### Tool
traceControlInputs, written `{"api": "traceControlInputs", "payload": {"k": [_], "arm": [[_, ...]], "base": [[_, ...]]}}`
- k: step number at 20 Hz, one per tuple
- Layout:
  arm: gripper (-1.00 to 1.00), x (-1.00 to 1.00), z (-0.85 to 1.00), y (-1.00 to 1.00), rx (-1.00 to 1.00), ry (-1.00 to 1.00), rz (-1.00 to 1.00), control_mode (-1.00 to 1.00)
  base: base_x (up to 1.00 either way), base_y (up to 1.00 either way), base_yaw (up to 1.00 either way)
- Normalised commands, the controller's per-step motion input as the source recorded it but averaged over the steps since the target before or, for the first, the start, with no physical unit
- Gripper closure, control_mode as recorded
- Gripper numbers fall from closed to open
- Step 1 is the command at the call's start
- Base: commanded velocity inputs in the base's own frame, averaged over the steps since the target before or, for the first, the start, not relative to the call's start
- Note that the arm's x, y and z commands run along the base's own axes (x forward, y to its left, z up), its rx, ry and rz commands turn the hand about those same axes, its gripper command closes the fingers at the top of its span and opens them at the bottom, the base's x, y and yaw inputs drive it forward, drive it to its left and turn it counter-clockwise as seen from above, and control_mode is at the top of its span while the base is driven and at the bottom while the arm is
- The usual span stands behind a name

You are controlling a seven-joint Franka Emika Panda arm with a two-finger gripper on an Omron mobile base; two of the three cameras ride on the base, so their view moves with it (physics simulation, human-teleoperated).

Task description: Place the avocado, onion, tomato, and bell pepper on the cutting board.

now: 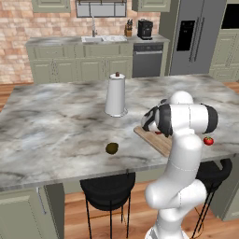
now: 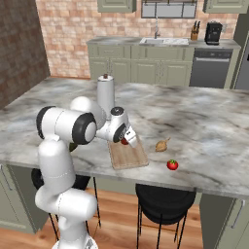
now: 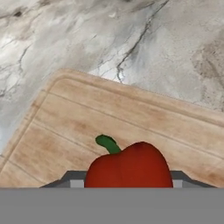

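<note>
We held the bell pepper point(image 3: 130, 165) clamped in our end effector point(image 2: 127, 138) above the cutting board point(image 2: 129, 155) near the worktop's point(image 2: 214, 126) front edge; next, we judged, lowering and release.

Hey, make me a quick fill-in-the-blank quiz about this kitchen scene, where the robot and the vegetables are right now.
1. The gripper is shut on the red ____.
2. The held fruit hangs above the wooden ____.
3. The onion lies on the counter between the cutting board and the ____.
4. The avocado lies on the counter in front of the tall white ____.

Missing words: bell pepper; cutting board; tomato; paper towel holder.
</note>
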Motion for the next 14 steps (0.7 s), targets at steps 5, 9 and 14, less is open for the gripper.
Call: {"api": "traceControlInputs", "payload": {"k": [5,9,14], "arm": [[1.00,0.14,-0.21,0.00,0.00,0.00,0.00,-1.00],[1.00,0.13,-0.20,0.01,0.00,0.00,0.00,-1.00],[-1.00,0.13,0.00,0.11,-0.01,0.00,0.00,-1.00]], "base": [[0.00,0.00,0.00],[0.00,0.00,0.00],[0.00,0.00,0.00]]}}
